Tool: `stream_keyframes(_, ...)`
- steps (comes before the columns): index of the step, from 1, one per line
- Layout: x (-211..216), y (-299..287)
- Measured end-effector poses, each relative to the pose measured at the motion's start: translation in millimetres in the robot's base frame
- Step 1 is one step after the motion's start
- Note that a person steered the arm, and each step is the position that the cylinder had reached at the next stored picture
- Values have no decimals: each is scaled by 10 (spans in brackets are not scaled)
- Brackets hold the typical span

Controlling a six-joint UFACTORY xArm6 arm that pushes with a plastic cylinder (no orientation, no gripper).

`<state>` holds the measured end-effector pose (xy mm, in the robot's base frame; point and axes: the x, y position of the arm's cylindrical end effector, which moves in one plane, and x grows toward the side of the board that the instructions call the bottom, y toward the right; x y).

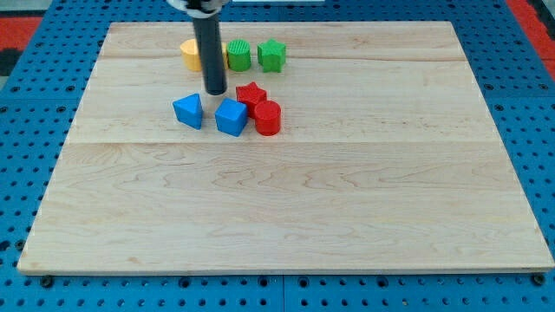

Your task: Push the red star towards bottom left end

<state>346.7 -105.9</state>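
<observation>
Camera view shows the red star (251,94) in the upper left-centre of the frame, hemmed in: the red cylinder (267,117) touches it at its lower right, and the blue cube (231,117) sits against its lower left, squarely on the line toward the bottom left corner of the wooden board (286,217). My tip (215,91) rests on the board just to the star's left, between the blue cube and the blue triangular block (188,111); being a bare rod, it grasps nothing and touches no block that I can make out. From there a push would send the star rightward, the wrong way, so I judge the tip should first travel around above the star to its upper right side, then press down and leftward. The blue cube will likely be shoved along ahead of the star, or deflect it, so a slow, corrected stroke seems wise. Farther up, near the board's top edge, lie a yellow block (191,54), partly hidden by the rod, a green cylinder (238,55) and a green star (271,55). No containers appear anywhere.
</observation>
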Motion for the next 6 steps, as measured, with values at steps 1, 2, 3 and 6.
stream_keyframes(1,-133,51)
stream_keyframes(2,-214,218)
stream_keyframes(3,-202,1062)
stream_keyframes(6,103,625)
